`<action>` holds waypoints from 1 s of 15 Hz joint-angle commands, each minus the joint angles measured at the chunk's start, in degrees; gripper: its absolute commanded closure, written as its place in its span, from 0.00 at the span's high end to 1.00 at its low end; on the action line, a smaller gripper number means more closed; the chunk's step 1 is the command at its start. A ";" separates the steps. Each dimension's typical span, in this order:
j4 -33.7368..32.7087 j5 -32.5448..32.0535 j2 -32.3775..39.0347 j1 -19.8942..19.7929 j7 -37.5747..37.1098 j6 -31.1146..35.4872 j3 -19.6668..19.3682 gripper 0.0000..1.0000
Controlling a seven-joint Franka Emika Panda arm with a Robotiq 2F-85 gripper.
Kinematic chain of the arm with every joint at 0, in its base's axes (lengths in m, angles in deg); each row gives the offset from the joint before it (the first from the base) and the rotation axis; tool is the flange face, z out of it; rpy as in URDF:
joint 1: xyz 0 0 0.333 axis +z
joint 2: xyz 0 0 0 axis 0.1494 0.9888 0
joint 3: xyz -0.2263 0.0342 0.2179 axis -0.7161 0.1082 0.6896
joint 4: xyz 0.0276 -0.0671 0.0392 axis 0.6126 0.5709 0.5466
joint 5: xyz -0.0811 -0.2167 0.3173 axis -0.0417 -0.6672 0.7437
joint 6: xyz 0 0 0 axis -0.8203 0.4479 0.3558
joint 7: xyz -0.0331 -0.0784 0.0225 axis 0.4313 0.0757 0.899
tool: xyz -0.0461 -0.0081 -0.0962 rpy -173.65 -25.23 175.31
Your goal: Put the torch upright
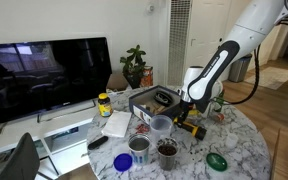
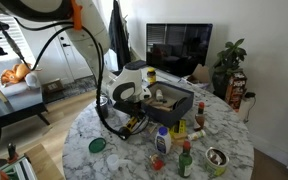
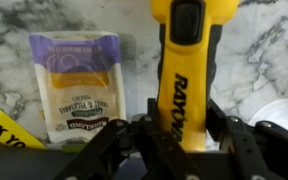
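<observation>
There is one torch (image 3: 187,70) and one purple packet (image 3: 76,80) in the wrist view. In an exterior view, in front of the one black box (image 1: 144,100), there are one clear cup (image 1: 161,124), two round tins (image 1: 141,143) and one green lid (image 1: 217,160). Beside the box is one jar with a yellow lid (image 1: 104,103), and behind the box are one TV (image 1: 46,70) and one plant (image 1: 134,65).
</observation>
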 commanded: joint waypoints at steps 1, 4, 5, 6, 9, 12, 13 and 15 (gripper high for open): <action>4.89 4.06 -3.03 -11.20 11.72 3.87 10.21 0.24; 7.40 6.07 -2.32 -22.84 22.21 6.05 21.24 0.24; 8.51 6.19 -1.90 -26.62 25.58 6.63 24.47 0.24; 9.00 6.16 -1.40 -30.17 28.98 6.68 27.76 0.24; 11.16 4.35 0.62 -39.98 36.14 6.46 35.37 0.24; 9.93 3.22 0.41 -37.73 32.87 5.31 32.92 0.49; 9.87 3.16 0.53 -37.74 32.88 5.31 32.62 0.49; 9.73 3.14 0.77 -37.28 32.78 5.31 32.54 0.49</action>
